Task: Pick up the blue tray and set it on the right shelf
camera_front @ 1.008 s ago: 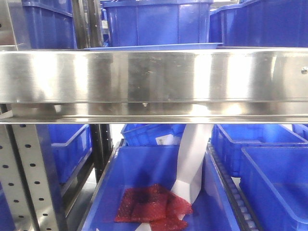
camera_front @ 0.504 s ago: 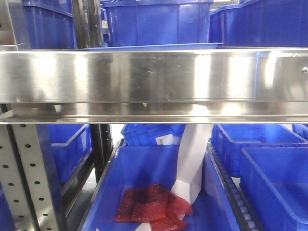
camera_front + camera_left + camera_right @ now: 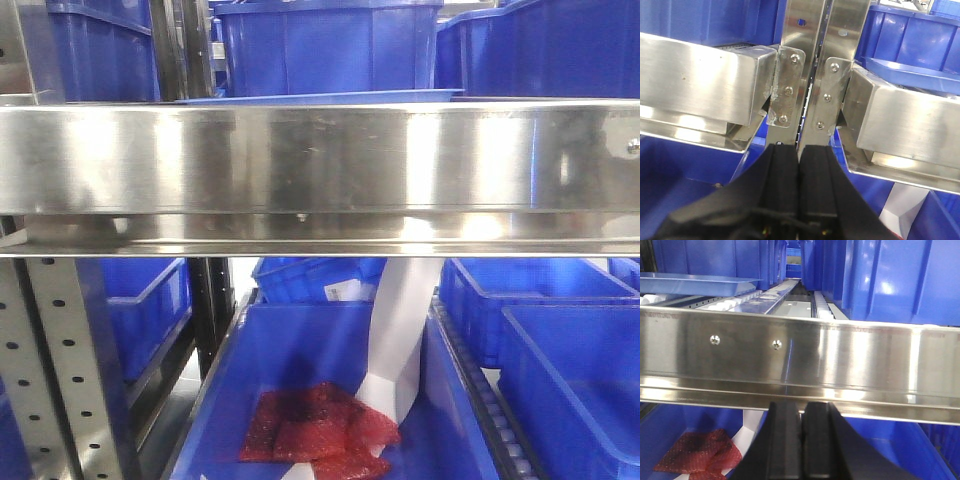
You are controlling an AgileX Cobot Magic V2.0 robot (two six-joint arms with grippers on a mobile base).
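Right wrist view shows the blue tray (image 3: 695,284) already lying on the right shelf (image 3: 805,347) rollers, behind its steel rail. Both the left gripper (image 3: 799,165) and right gripper (image 3: 802,430) are closed, holding nothing. Placing looks done; next comes backing away. Since the earlier frames, nothing visibly differs

the shallow glossy light-blue plastic tray (image 3: 695,284) lies flat on the white rollers of the stainless-steel railed rack shelf (image 3: 800,360), behind its shiny front rail.
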